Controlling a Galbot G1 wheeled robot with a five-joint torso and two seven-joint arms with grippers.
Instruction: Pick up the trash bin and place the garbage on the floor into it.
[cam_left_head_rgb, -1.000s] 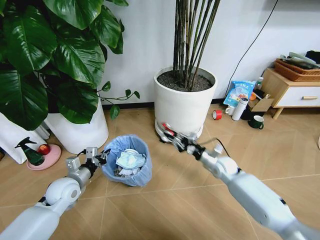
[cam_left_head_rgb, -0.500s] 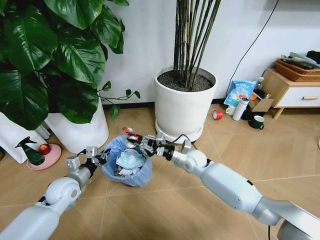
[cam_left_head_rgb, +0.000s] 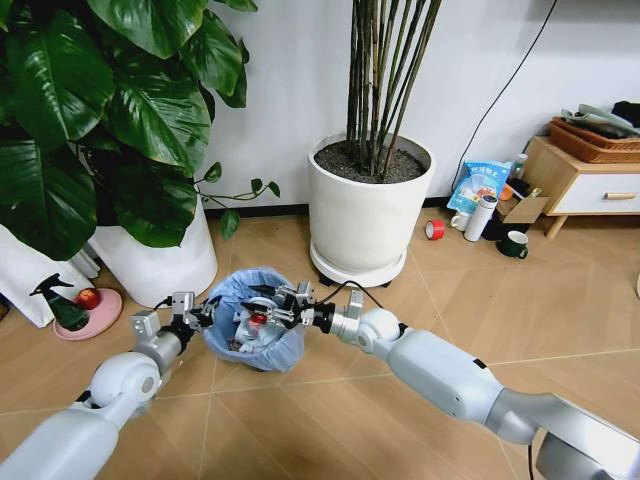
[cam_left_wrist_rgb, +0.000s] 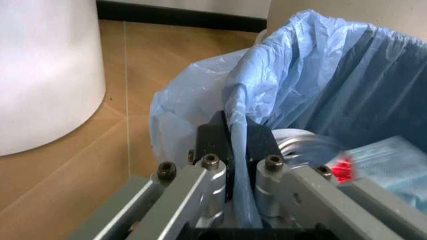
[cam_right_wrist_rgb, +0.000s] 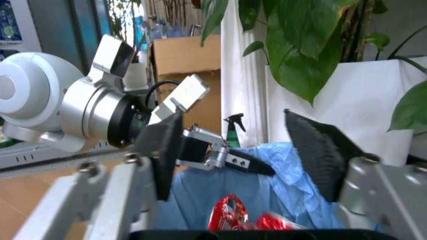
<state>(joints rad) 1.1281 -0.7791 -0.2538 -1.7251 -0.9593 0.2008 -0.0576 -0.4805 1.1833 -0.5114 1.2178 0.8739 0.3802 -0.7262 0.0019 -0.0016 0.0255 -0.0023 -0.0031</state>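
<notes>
1. Gripping bag-lined rim of trash bin (cam_left_head_rgb: 256, 332) at its 9 o'clock: left pincer (cam_left_head_rgb: 196, 313), clamped shut.
2. Right pincer (cam_left_head_rgb: 262, 306) over bin mouth, jaws wide apart, holding nil.
3. Red-silver garbage (cam_left_head_rgb: 257, 320) inside bin.

The trash bin (cam_left_head_rgb: 254, 331) stood on the floor (cam_left_head_rgb: 330, 410) between the two grippers. The left gripper (cam_left_head_rgb: 197, 314) was at its rim, the right gripper (cam_left_head_rgb: 262, 307) over its mouth. Below the right gripper, a small packet (cam_right_wrist_rgb: 230, 215) lay inside. A plant pot (cam_left_head_rgb: 370, 208) stood behind the right gripper.
</notes>
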